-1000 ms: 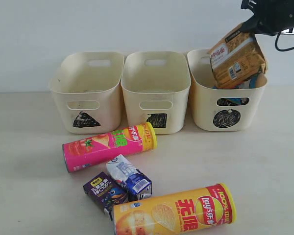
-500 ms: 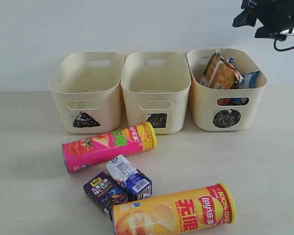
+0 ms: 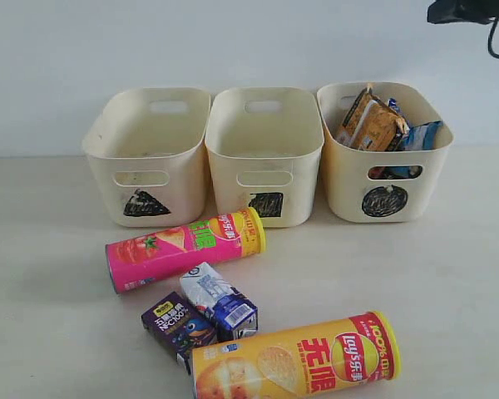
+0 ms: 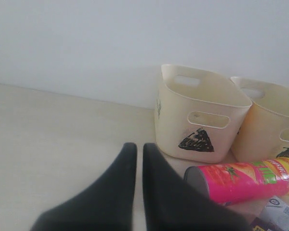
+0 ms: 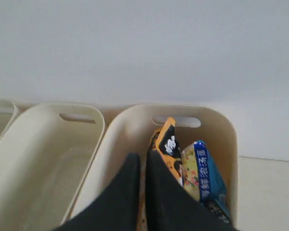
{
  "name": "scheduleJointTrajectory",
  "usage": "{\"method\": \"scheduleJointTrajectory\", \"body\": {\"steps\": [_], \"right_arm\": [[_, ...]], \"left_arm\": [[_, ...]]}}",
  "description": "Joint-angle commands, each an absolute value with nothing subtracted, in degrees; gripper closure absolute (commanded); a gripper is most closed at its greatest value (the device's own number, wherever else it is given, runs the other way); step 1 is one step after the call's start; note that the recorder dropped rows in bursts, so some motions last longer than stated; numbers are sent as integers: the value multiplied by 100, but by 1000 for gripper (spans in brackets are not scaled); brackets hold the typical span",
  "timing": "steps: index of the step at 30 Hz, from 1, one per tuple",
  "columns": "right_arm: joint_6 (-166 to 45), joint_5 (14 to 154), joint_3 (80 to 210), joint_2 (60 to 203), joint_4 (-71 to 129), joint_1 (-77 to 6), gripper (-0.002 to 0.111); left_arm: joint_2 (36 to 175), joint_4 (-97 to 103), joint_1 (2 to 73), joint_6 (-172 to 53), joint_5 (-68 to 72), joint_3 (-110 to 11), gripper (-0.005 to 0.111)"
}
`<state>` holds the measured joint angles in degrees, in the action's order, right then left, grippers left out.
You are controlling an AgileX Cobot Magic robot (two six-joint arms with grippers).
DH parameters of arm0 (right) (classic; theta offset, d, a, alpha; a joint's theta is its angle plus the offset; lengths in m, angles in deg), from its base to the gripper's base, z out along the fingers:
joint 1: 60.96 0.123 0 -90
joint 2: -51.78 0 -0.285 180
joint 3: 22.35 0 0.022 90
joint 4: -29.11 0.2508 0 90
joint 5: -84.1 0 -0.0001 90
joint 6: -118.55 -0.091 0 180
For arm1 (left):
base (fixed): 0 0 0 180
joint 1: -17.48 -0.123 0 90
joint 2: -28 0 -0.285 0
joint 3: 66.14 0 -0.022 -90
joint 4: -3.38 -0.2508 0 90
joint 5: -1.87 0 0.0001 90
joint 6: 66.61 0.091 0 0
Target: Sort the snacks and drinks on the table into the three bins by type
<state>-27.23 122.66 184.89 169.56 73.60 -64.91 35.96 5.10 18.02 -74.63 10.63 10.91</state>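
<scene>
Now, the packets are in the circle bin: the orange-brown packet leans upright with the blue-white packet beside it. Something dark shows only through the handle slot.

The right gripper hangs above that bin, fingers pressed nearly together, empty. The left gripper is likewise closed on nothing, well above the table and back from the triangle bin. The square bin looks unfilled.

- **On the table:** pink-and-yellow can, yellow-and-red can, white-and-blue carton, dark purple carton.
- **Judgement:** take the pink-and-yellow can first, since it lies nearest the bins. Open wide and close across the barrel at mid-length, as it may roll. The cartons touch each other, so separate them gently.
- **Hidden:** the right gripper is nearly cut off in the exterior view and the left is absent there. The dark purple carton sits partly behind the yellow-and-red can.
</scene>
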Motion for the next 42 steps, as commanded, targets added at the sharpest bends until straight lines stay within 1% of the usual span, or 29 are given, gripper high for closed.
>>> {"method": "scheduleJointTrajectory", "body": {"steps": [1,6,8,10,13,21,28,35,40,42], "right_arm": [[-3056,12757,18508,16735,6339,-6512,108],[-3934,13497,18508,16532,5342,-6512,108],[-3948,13699,18497,16427,5245,-6512,108],[-3938,13742,18432,16277,5233,-6512,108],[-3952,13428,18046,15891,5233,-6512,108],[-3953,11826,15970,14345,5257,-6512,108],[-3953,10813,14430,12933,5464,-6502,108],[-3966,10078,13112,11525,5793,-6502,108],[-4014,9979,12199,10590,5912,-6477,108],[-4014,9854,11692,10239,5901,-6256,108]], "left_arm": [[3578,502,1808,-7454,1043,1108,102],[3578,502,1808,-7454,1043,1108,102],[3578,502,1808,-7454,1043,1108,102],[3578,502,1808,-7454,1045,1108,102],[3578,502,1808,-7454,1045,1108,102],[3578,502,1808,-7454,1045,1108,102],[3578,502,1808,-7454,1045,1108,102],[3578,502,1808,-7454,1045,1108,102],[3578,502,1808,-7454,1045,1108,102],[3578,502,1808,-7454,1045,1108,102]]}}
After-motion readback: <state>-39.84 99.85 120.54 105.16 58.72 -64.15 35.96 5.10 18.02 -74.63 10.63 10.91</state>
